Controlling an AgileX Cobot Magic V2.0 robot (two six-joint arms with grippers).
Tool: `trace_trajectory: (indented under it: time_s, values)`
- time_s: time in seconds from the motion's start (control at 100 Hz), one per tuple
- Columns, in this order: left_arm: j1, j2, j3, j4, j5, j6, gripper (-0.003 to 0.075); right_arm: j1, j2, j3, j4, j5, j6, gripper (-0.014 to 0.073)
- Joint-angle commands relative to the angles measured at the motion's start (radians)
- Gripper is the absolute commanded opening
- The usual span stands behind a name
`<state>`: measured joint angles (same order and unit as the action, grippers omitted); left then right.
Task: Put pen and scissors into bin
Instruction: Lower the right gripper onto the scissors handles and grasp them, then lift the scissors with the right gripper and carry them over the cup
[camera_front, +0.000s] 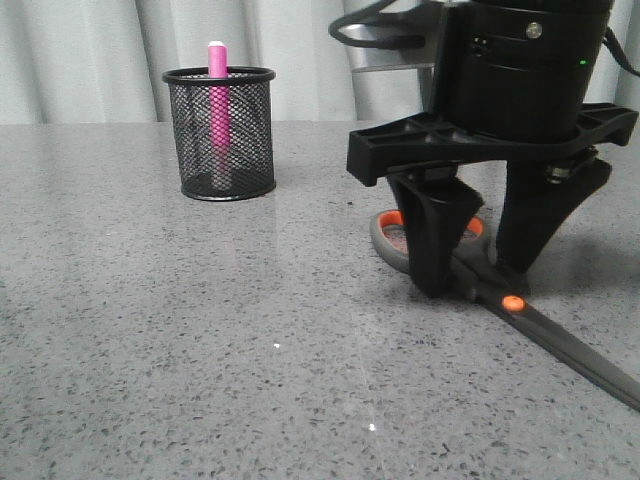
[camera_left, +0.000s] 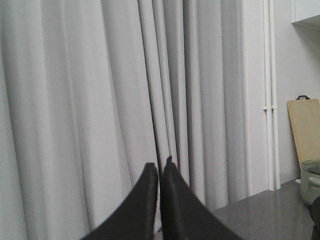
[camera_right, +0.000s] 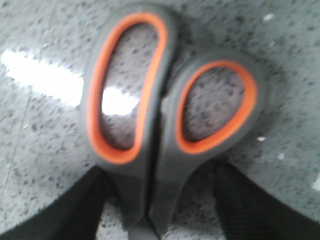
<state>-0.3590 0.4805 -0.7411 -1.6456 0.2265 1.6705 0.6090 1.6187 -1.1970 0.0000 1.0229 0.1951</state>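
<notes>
The pink pen (camera_front: 217, 100) stands upright inside the black mesh bin (camera_front: 222, 133) at the back left of the table. The scissors (camera_front: 512, 302) lie flat on the table at the right, blades closed and pointing to the front right. My right gripper (camera_front: 480, 270) is open and lowered over them, one finger on each side of the neck just behind the orange pivot. In the right wrist view the two orange-lined loops (camera_right: 170, 100) lie beyond my fingertips (camera_right: 60, 210), which stand apart from the handles. My left gripper (camera_left: 160, 170) is shut, empty and raised toward the curtain.
The grey speckled table (camera_front: 200, 350) stretches across the front and left. A white curtain (camera_front: 90, 55) hangs behind the table. In the left wrist view a wooden board (camera_left: 305, 130) and a glass vessel (camera_left: 312, 180) stand at the far side.
</notes>
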Motion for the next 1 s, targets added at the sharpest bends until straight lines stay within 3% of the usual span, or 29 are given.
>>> trace_trajectory:
  time_s: [0.0,0.2,0.35,0.47,0.63,0.8,0.99]
  values:
    - [-0.002,0.006,-0.023,-0.019,0.006,-0.006,-0.0019,-0.008,-0.010,-0.022,0.015,-0.048,-0.001,0.0291]
    - [-0.002,0.006,-0.021,-0.019,0.005,-0.006,-0.0019,-0.008,0.000,-0.037,0.000,-0.052,-0.001,-0.0079]
    - [-0.002,0.006,-0.021,-0.019,0.005,-0.006,-0.0019,-0.008,-0.037,-0.176,-0.051,-0.047,-0.001,-0.0069]
    - [-0.002,0.006,-0.021,-0.019,0.002,-0.006,-0.0019,-0.008,-0.076,-0.331,-0.065,-0.154,-0.001,-0.0069]
    - [-0.002,0.006,-0.021,-0.019,0.002,-0.006,-0.0019,-0.008,-0.094,-0.434,-0.065,-0.495,-0.001,-0.0069]
    - [-0.002,0.006,-0.021,-0.019,0.002,-0.006,-0.0019,-0.008,-0.046,-0.401,-0.076,-0.914,-0.001,-0.0069]
    - [-0.002,0.006,-0.016,-0.019,0.002,-0.006,-0.0019,-0.008,0.064,-0.334,-0.076,-1.214,-0.001,-0.0069]
